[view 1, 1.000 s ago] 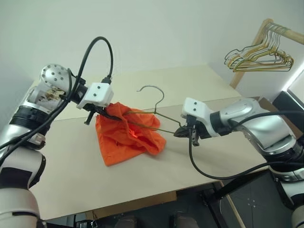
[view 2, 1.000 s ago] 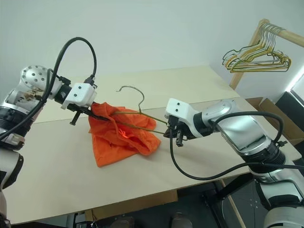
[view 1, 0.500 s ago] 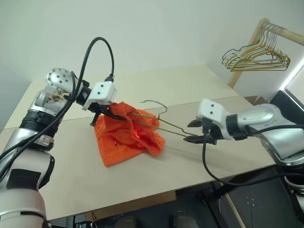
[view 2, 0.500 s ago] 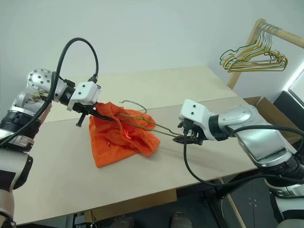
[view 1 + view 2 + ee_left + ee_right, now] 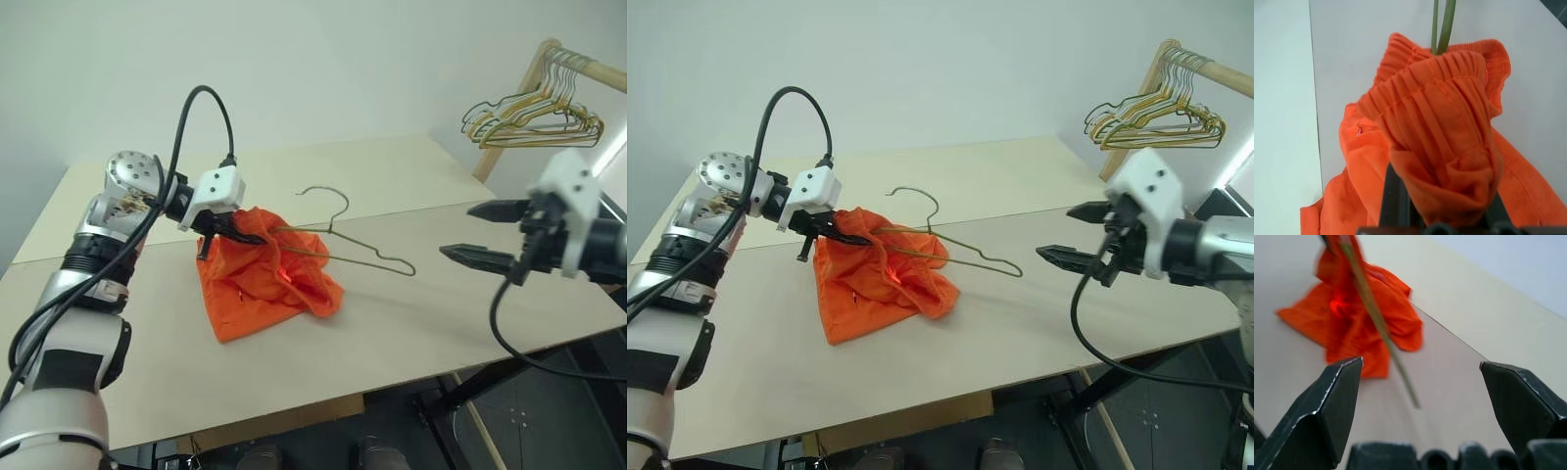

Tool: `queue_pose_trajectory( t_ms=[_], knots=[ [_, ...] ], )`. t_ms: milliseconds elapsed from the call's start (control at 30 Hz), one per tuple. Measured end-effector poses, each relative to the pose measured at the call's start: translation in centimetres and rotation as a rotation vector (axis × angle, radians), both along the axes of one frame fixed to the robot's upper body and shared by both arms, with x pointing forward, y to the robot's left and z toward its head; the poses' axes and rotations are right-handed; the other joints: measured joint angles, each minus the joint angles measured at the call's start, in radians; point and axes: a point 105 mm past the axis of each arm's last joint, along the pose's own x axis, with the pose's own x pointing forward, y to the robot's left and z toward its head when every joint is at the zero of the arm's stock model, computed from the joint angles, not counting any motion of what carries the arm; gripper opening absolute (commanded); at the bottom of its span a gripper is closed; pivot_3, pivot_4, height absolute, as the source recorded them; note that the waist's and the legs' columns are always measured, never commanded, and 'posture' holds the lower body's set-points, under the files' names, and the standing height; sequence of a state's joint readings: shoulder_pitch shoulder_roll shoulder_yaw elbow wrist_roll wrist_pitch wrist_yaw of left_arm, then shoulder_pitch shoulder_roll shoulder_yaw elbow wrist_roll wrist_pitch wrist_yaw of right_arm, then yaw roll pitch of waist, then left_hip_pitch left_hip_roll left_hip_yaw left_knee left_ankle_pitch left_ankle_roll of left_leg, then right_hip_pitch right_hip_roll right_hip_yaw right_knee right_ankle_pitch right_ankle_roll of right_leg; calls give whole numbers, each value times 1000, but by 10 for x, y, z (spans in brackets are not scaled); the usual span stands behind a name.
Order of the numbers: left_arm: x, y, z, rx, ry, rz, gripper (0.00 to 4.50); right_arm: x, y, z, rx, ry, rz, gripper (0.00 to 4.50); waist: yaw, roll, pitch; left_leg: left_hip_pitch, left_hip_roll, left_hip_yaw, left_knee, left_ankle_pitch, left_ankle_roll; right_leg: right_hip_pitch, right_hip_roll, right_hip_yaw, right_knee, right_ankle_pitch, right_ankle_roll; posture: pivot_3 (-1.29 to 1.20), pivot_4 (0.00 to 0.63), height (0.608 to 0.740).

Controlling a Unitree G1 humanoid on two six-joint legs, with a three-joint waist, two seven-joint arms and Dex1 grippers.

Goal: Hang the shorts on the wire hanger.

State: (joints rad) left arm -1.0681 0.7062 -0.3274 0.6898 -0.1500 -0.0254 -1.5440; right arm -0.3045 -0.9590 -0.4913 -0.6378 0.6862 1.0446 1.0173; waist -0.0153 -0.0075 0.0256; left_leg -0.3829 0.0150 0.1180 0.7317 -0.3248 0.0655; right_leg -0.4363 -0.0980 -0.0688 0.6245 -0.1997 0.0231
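No writing; left fingers (image 5: 238,235) pinch shorts (image 5: 265,284)

- The shorts (image 5: 263,279) sit mid-desk (image 5: 411,323), toward its left edge.
- The wire hanger (image 5: 345,241) pokes out of them, reaching toward the right edge.
- Bunch of hangers (image 5: 534,117) beyond the far right corner.

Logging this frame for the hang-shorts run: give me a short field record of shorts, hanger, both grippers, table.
shorts: orange shorts, waistband lifted, rest slumped on the table
wire hanger: wire hanger threaded into the waistband, free end sticking out toward the right gripper, hook up
left gripper: left gripper shut on the waistband
right gripper: right gripper open, apart from the hanger
background: bunch of hangers on a wooden rail
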Motion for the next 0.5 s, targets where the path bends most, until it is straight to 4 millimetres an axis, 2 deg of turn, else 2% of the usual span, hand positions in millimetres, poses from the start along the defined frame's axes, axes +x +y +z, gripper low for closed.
queue_pose_trajectory(
  t_ms=[100,200,233,400,433,500],
  knots=[
    [5,0,0,-15,12,32,68,-17,19,-31,-42,99,86,4440,-4,0,0,1,0,1,2,-1,2,0,-1,2,0,0,0,-61,0,740],
    [8,-6,10,-33,-11,33,68,-14,35,-81,-93,215,66,4440,-13,-5,-3,1,1,1,6,-2,3,0,-2,2,1,0,0,-56,0,740],
    [9,-7,12,-38,-14,37,68,-9,40,-100,-94,243,39,4440,-18,-5,-3,1,0,1,7,-2,3,0,-3,3,3,0,0,-58,0,740],
    [13,-7,15,-50,-11,50,68,31,65,-164,-71,232,-141,4440,-35,-6,-4,2,0,2,8,-1,2,0,-2,4,5,0,0,-43,0,740],
    [13,-6,16,-47,-12,54,68,39,73,-174,-54,230,-167,4440,-36,-6,-4,3,0,3,7,-1,2,0,-2,5,5,0,0,-41,0,740],
    [14,-6,16,-48,-10,58,68,57,91,-176,11,192,-204,4440,-39,-6,-3,1,0,3,7,-1,1,-1,-1,5,5,0,0,-36,0,740]
  ],
)
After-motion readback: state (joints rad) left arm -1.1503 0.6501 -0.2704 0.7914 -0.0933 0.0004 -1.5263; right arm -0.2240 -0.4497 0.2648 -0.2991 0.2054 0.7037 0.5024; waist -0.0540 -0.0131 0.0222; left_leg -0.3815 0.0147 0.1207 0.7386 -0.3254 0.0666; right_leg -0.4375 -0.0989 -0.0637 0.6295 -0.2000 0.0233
